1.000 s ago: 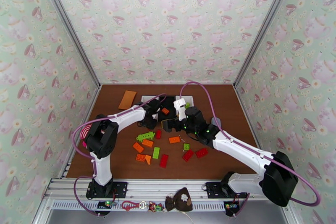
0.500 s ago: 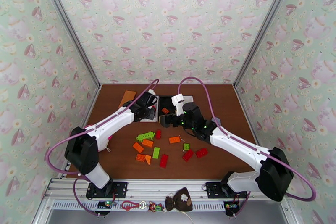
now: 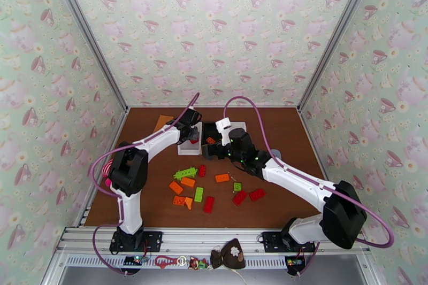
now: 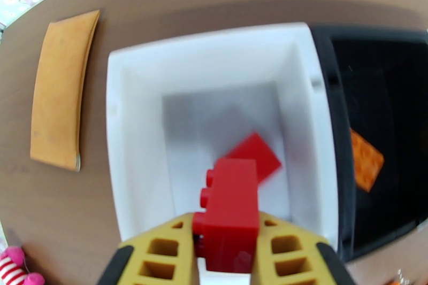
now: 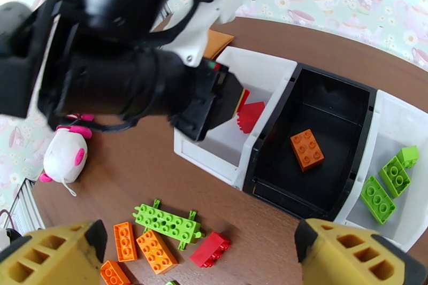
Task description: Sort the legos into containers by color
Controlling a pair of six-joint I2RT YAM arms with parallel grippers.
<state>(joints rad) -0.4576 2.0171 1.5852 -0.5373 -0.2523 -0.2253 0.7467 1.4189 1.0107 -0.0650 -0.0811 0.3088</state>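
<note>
My left claw [image 4: 230,251] is closed to the width of one red brick [image 4: 231,211]. I pinch it by its lower end between my two yellow fingers [image 4: 160,251], and its side studs face left in my wrist view. I hold it over the left white bin [image 4: 136,136], and I cannot tell how high above the floor. One other red brick [image 4: 257,153] lies on that bin's floor. My right claw [image 5: 198,254] is spread wide with nothing in it, hanging over the table in front of the bins. I count three bins in a row, side against side. The black bin [image 5: 326,109] in the middle holds one orange brick [image 5: 306,148]. The right white bin [image 5: 390,120] holds three lime green bricks [image 5: 376,193]. From above I count twelve loose bricks on the brown table [image 3: 299,174]. Four are loose red bricks [image 3: 257,194], five are loose orange bricks [image 3: 222,177], and three are loose green bricks [image 3: 198,194]. One of the green ones is a long flat piece [image 5: 167,222] with tabs along its sides. The twelve lie in a cluster between my two arms, near the bins but apart from them. One flat orange card [image 4: 61,91] lies left of the left white bin, and one striped plush toy [image 5: 67,155] sits near the table's left edge.
</note>
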